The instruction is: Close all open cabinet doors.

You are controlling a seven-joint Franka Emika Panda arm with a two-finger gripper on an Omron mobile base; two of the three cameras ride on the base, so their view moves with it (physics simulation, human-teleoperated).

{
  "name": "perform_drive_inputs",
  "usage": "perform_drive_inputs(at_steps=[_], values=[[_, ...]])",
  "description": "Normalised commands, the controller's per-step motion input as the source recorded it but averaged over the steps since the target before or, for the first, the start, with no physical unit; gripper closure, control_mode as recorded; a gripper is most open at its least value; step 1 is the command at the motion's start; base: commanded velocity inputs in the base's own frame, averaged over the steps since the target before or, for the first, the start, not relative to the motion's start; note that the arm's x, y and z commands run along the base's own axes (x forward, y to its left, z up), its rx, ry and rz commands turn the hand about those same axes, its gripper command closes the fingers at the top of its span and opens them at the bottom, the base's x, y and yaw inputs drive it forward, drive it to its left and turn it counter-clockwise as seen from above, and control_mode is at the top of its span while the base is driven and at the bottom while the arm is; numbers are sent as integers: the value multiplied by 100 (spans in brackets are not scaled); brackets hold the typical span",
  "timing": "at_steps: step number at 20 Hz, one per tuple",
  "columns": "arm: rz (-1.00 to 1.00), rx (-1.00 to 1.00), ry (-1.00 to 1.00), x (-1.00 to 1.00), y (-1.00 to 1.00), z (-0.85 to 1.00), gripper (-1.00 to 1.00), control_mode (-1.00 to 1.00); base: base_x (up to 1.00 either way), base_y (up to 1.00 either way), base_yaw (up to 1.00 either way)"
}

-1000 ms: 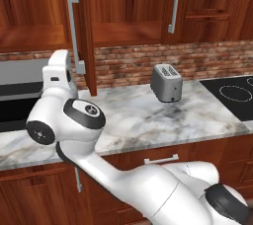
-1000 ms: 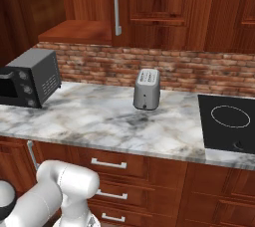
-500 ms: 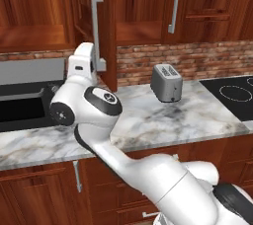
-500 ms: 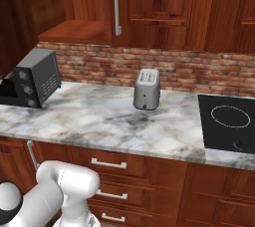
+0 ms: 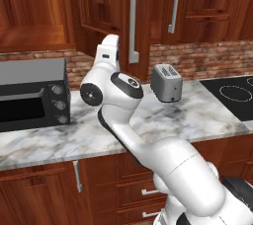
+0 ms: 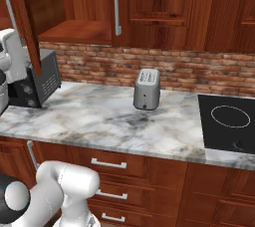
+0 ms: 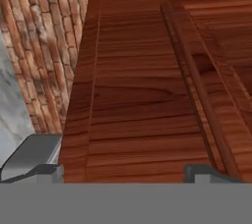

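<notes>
One cabinet door (image 5: 126, 26) stands part open, swung out from the cabinet just right of the open one over the microwave, its long silver handle (image 5: 134, 24) facing the room. In the right base view this door (image 6: 25, 27) shows nearly edge-on at the far left. My gripper (image 5: 111, 40) is raised against the door's lower outer face, the white hand (image 6: 12, 52) just beside it. Close ahead of the hand camera lies the door's wood panel (image 7: 142, 85), and my gripper (image 7: 123, 174) is open, fingertips (image 7: 37, 169) wide apart and holding nothing. The neighbouring door (image 5: 192, 7) is shut.
A dark microwave (image 5: 32, 93) sits on the marble counter (image 5: 197, 115) under the open cabinet. A silver toaster (image 5: 167, 82) stands mid-counter, with a black cooktop (image 6: 229, 121) to the right. A brick backsplash (image 6: 174, 71) runs behind, and drawers (image 6: 109, 164) lie below.
The open door has swung steadily rightward in the left base view, toward shut, with my arm following behind it. The toaster and counter have stayed put.
</notes>
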Motion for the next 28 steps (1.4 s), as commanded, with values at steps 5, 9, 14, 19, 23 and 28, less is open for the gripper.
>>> perform_drive_inputs(at_steps=[5, 9, 14, 19, 23, 28], values=[[0, 8, 0, 55, -72, 4, -100, -100, 0, 0, 0], [0, 8, 0, 59, -70, 8, -100, -100, 0, 0, 0], [0, 10, 0, 63, -62, 11, -100, -100, 0, 0, 0], [0, 11, 0, 73, -48, 15, -100, -100, 0, 0, 0], [1, 12, 0, 71, -41, 10, -100, -100, 0, 0, 0], [2, 11, 0, 59, -32, 2, -100, -100, 0, 0, 0]])
